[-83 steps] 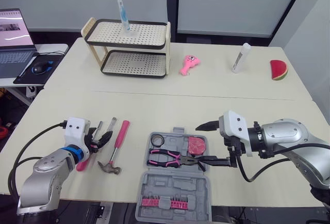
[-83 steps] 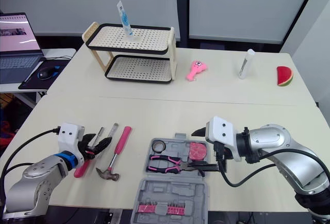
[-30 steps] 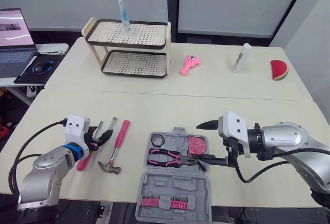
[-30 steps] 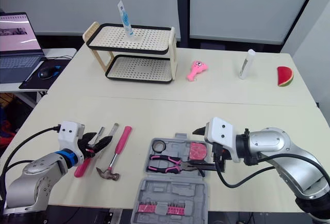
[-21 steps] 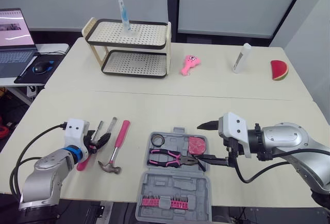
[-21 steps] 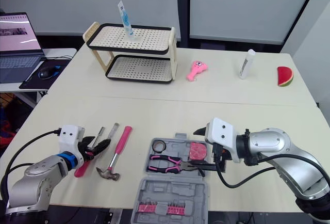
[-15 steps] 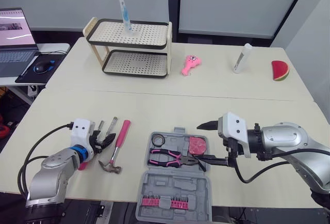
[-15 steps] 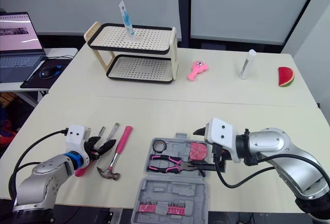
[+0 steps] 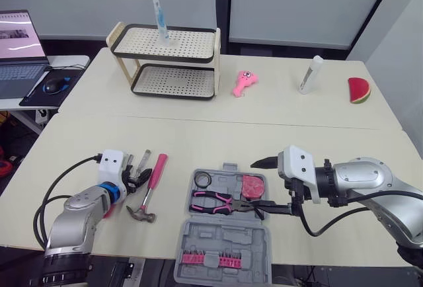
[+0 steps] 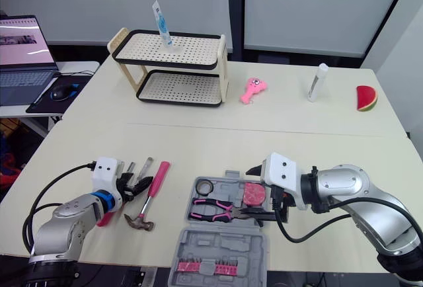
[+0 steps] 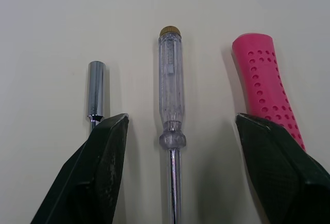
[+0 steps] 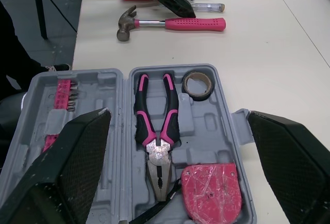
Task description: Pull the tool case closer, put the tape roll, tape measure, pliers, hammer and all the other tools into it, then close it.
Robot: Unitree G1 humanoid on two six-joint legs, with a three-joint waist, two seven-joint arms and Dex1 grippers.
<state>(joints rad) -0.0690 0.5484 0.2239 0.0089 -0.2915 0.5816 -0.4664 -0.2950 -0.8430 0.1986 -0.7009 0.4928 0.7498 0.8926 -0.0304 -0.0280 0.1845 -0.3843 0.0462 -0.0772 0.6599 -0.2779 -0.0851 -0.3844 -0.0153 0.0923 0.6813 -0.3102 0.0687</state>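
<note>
Open tool case (image 12: 111, 90) holds pliers (image 12: 156, 149), tape roll (image 12: 198, 96) and tape measure (image 12: 211, 188).

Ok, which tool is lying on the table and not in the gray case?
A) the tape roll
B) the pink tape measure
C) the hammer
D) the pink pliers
C: the hammer lies on the table to the left of the tool case, while the pliers, tape roll and tape measure sit inside it.

Light: bright, even, diffuse, from overhead. Shadows: soft and short, close beneath the left gripper (image 9: 141, 179) and right gripper (image 9: 261, 184); faint alongside the screwdriver (image 11: 170, 95) between the left gripper's spread fingers. Glare: small highlights on the chrome socket bit (image 11: 96, 87).
</note>
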